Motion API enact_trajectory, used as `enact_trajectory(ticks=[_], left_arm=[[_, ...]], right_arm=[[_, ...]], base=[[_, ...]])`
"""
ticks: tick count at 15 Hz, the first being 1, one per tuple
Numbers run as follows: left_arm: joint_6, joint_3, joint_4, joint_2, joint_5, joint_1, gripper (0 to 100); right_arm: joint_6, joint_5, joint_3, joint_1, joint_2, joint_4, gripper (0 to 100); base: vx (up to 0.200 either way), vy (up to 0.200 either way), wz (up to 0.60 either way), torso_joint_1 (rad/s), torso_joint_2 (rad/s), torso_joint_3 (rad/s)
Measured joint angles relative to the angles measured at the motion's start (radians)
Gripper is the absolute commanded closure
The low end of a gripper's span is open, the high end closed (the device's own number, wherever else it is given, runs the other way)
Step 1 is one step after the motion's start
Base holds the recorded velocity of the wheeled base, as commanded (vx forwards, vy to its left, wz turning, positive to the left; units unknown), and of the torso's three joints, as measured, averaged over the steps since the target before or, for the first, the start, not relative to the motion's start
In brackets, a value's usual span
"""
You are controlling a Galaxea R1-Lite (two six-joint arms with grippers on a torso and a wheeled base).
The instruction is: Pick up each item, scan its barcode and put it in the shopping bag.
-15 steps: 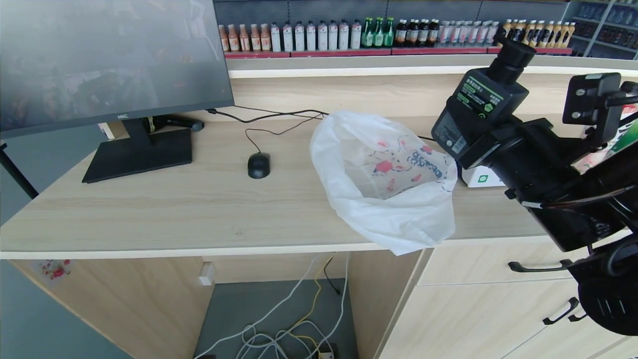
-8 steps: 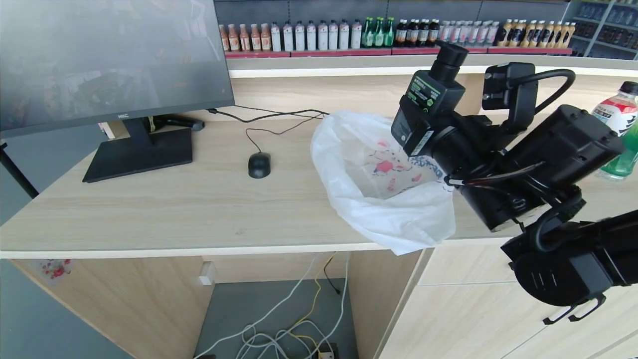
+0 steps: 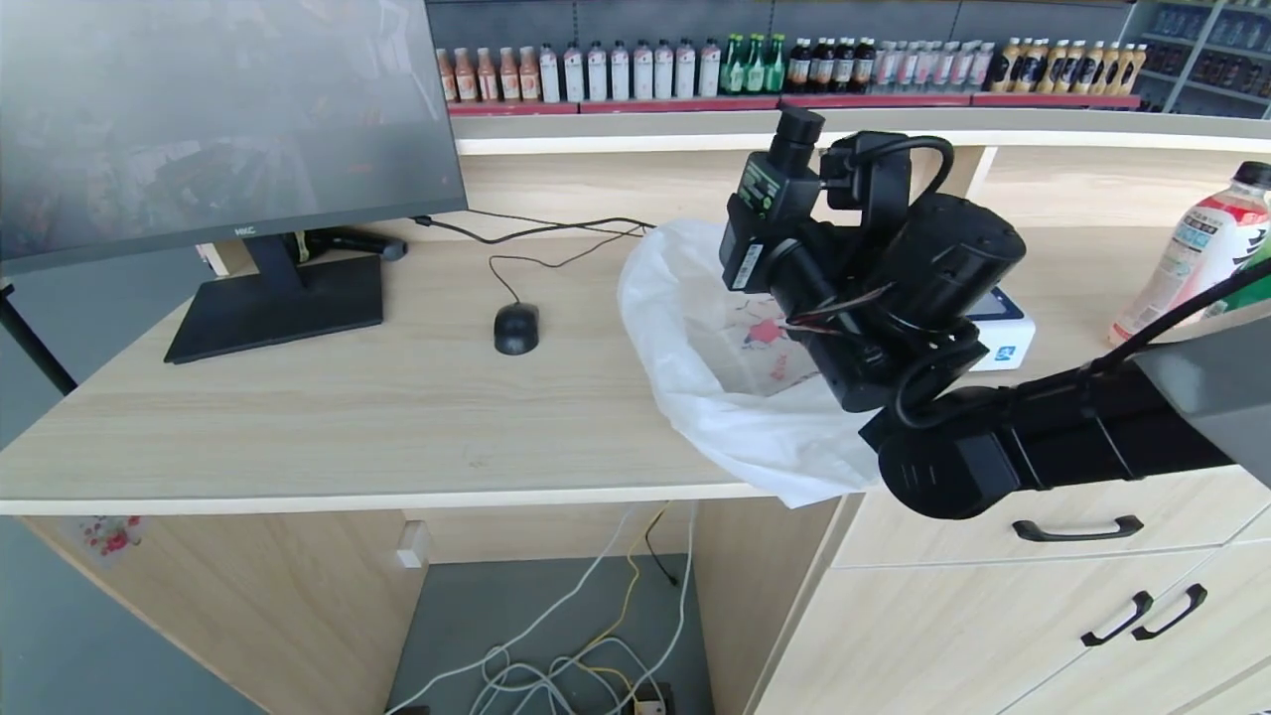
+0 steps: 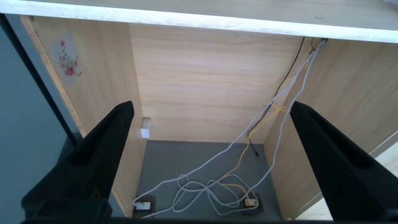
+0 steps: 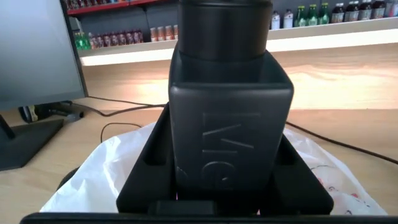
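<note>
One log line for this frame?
right end effector: shut on black bottle, over shopping bag | left end effector: open, empty, below counter

The right arm [image 3: 1053,437] comes in from the robot's right with its forearm nearly level. The wrist [image 3: 933,263] is bent upward and away from the body. Its gripper [image 3: 770,253] points up and forward, and its fingers [image 5: 152,149] are pressed against both sides of a dark square bottle [image 3: 770,194], held upright with the cap on top. The left gripper [image 4: 211,149] sits low and faces forward, its two black fingers [image 4: 93,162] spread wide apart
</note>
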Motion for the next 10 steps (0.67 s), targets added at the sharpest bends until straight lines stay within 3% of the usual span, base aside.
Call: enact_trajectory(ticks=[10], left_arm=[[0.000, 0.000, 0.000, 0.000, -0.001, -0.001, 0]], right_arm=[[0.030, 0.008, -0.023, -0.002, 0.113, 0.000, 100]], base=[[0.000, 0.000, 0.00, 0.000, 0.00, 0.000]])
